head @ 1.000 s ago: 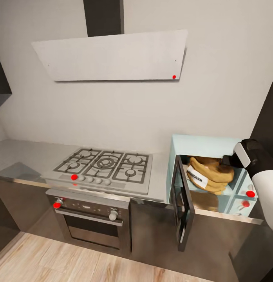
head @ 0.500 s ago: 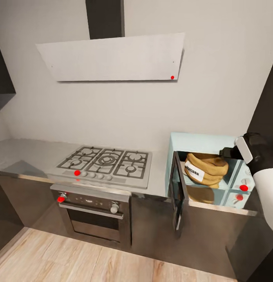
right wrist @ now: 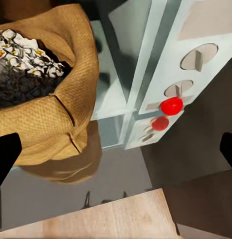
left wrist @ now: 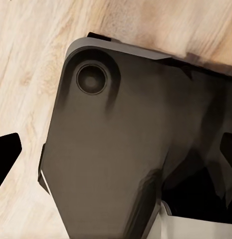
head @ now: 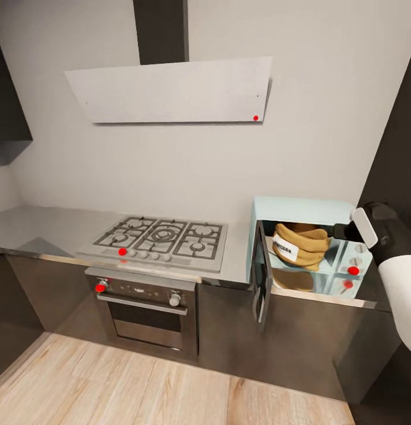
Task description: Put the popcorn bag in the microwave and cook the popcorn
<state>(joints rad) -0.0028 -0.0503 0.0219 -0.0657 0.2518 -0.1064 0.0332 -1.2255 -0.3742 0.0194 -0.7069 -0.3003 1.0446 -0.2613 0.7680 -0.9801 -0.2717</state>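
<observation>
- Popcorn bag [head: 301, 247] sits inside the microwave [head: 302, 211], tilted, white label facing the open side; door [head: 261, 277] swung open
- Microwave stands on the counter [head: 46, 227], right of the gas hob [head: 162, 239]
- Right wrist view: bag [right wrist: 51, 99] mouth shows white popped kernels over dark ones; red indicator [right wrist: 171, 105] on the knob panel beside it
- Right fingers [right wrist: 7, 155] spread wide, holding nothing
- Left fingers [left wrist: 7, 157] spread apart over the robot's dark base [left wrist: 116, 149] and wood floor [left wrist: 26, 59]

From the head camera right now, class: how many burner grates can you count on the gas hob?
5. On the gas hob: two at its left, one large in the middle, two at its right. None looks hidden.
</observation>
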